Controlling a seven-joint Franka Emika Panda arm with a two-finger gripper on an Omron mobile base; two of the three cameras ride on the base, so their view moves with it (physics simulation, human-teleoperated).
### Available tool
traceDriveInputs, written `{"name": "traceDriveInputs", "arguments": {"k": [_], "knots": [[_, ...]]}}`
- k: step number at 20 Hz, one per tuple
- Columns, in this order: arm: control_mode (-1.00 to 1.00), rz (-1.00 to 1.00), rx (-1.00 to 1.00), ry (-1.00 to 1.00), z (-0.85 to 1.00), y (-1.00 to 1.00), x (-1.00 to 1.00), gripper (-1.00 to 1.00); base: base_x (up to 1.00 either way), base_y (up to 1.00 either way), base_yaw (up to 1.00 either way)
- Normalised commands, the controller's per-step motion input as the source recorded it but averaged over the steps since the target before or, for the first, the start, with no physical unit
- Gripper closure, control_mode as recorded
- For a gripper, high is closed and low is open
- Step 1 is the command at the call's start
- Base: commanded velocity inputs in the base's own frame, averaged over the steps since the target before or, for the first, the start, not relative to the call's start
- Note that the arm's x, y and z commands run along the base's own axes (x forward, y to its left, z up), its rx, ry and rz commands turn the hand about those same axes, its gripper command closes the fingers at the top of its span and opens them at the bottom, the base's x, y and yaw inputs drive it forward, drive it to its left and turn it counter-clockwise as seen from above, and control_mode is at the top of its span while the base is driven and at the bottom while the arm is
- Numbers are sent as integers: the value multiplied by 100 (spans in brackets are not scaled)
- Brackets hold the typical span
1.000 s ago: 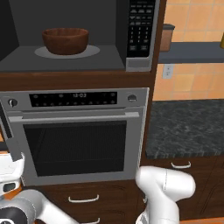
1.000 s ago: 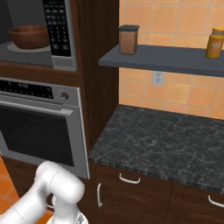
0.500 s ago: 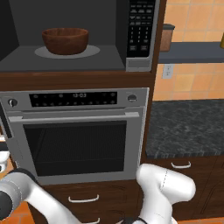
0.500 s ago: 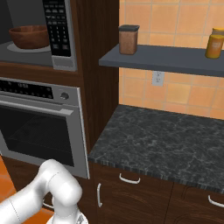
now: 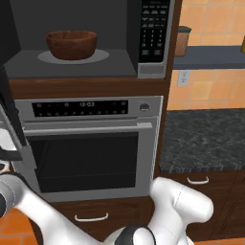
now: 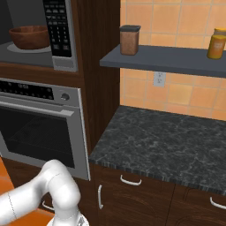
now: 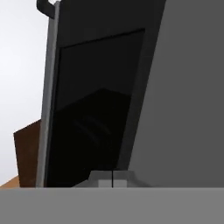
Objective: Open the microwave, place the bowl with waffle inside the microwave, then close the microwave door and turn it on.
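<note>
Left base view has the bowl with waffle [image 5: 72, 44] sitting on the turntable inside the open microwave [image 5: 91, 40], though I can't make out the waffle itself from here. My microwave door [image 5: 9, 112] is swung out and cut off at the left edge. Hand view is right up against the door glass, tool [image 7: 113, 179] pinched fully closed on nothing, tips barely visible.

base views flanking, sharing microwave [image 5: 95, 38]
</note>
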Motion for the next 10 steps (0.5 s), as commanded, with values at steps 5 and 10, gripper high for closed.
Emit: {"name": "traceDriveInputs", "arguments": {"k": [5,10], "knots": [[-100,0,44,0,40,-100,0,100,0,0,0],[-100,1,40,6,68,-100,0,100,0,0,0]]}}
